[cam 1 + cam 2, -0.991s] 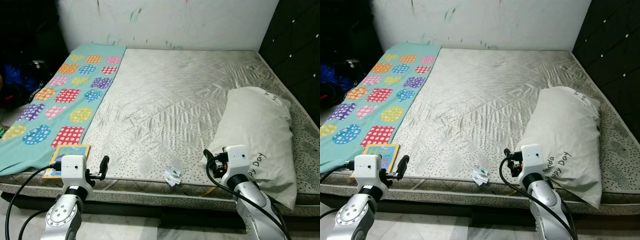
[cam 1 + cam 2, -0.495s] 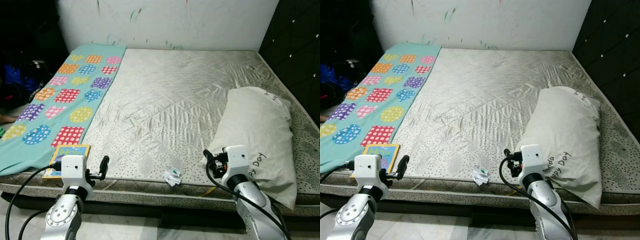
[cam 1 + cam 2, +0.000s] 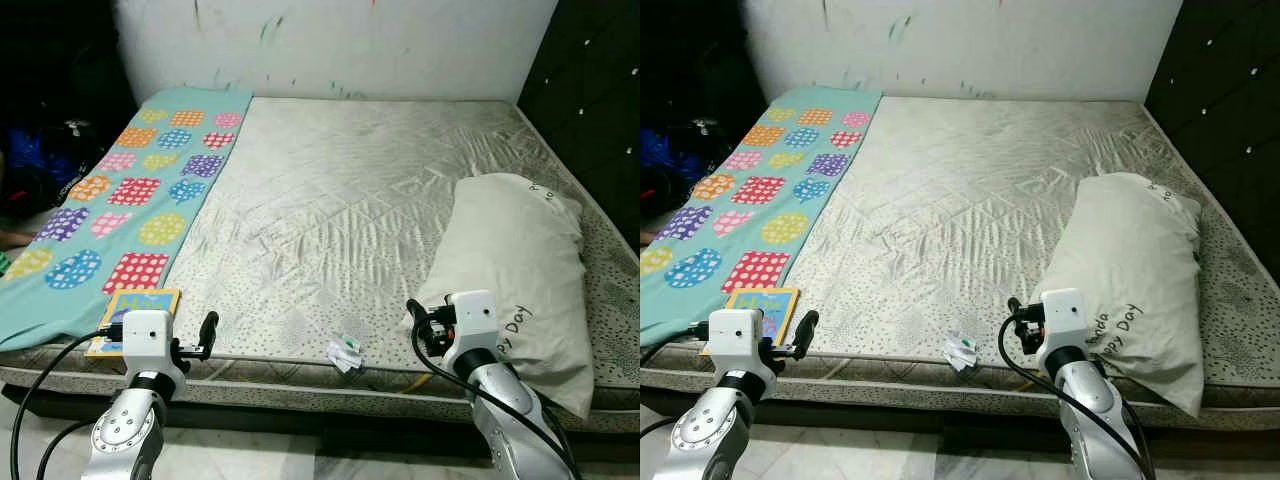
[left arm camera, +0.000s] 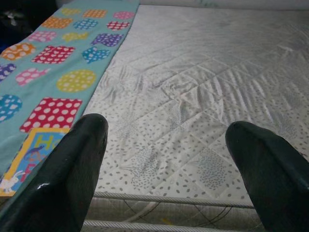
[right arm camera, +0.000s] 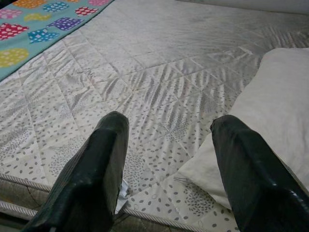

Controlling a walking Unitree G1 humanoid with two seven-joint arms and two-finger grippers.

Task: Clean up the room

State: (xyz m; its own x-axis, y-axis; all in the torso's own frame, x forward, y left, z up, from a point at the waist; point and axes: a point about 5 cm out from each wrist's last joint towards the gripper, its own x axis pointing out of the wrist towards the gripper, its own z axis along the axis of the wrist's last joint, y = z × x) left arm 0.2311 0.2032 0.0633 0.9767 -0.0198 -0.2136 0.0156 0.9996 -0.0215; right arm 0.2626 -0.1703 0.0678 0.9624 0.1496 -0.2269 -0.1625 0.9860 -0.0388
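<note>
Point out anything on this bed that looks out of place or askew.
A small crumpled wrapper lies on the bare mattress near its front edge, like litter. A picture book sits at the front corner of the teal blanket. The pillow lies aslant along the right side.

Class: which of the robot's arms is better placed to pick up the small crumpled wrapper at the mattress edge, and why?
Probably the right. The right gripper is open and nearer the wrapper; the left gripper sits farther away, by the book.
</note>
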